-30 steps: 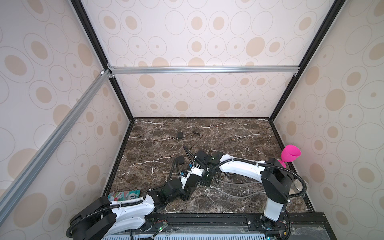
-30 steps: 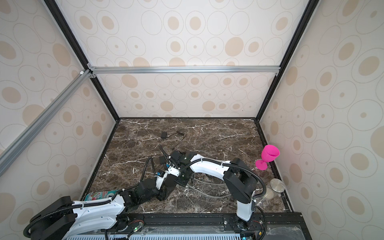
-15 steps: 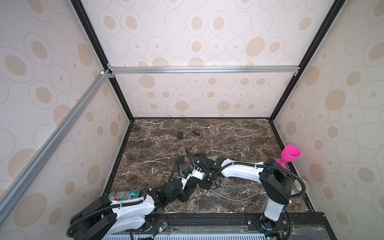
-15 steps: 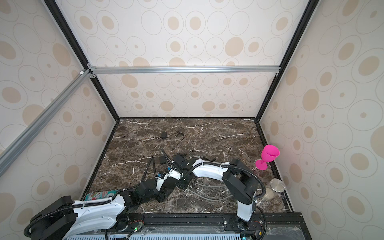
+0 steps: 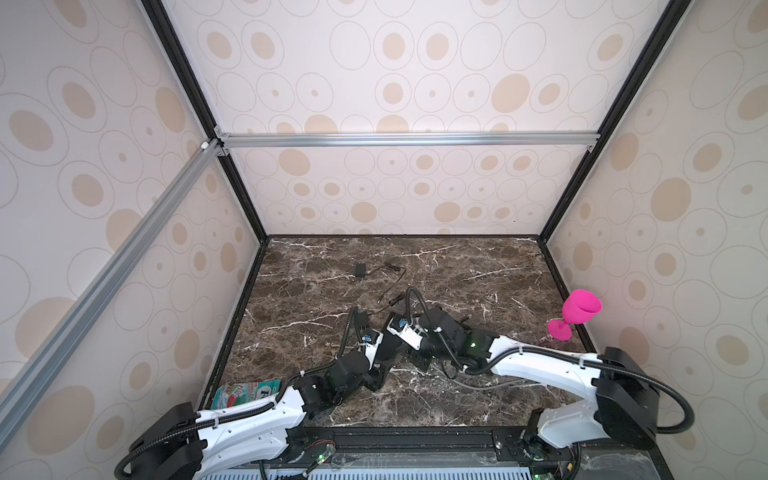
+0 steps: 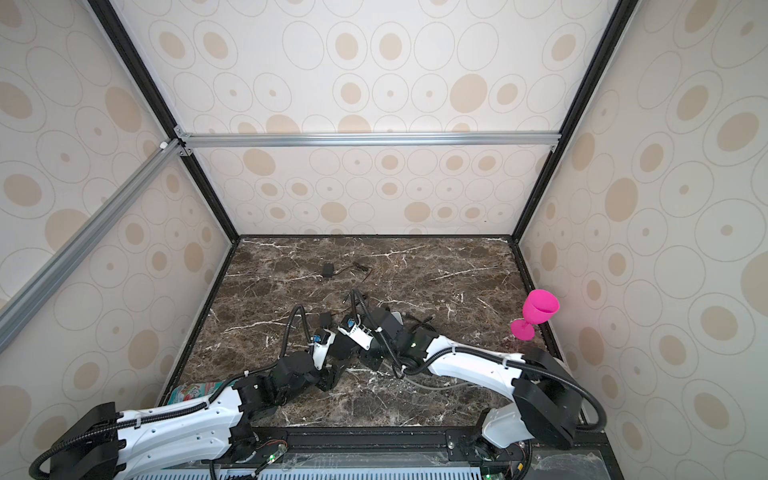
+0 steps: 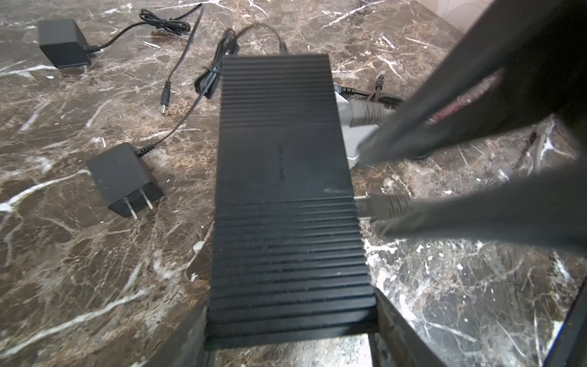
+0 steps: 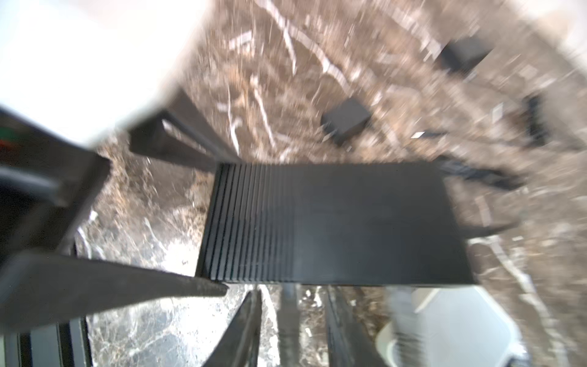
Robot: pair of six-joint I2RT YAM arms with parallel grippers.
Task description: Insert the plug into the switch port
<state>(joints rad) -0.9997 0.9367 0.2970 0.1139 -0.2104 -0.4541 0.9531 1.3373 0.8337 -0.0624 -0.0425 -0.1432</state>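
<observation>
Clamps the black switch across its near end with the left gripper. Holds the right gripper parted around the plug without pinching it; plug tip at the switch's right side. Just beyond, white box with grey connector crowding that side. Left: near adapter, far adapter, bundled cord.

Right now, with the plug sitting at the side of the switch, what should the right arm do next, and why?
Probably draw the right end effector straight back along the cable. Its jaws stand apart around the plug, which looks seated in the side of the switch, while the left end effector clamps the switch by its end.
</observation>
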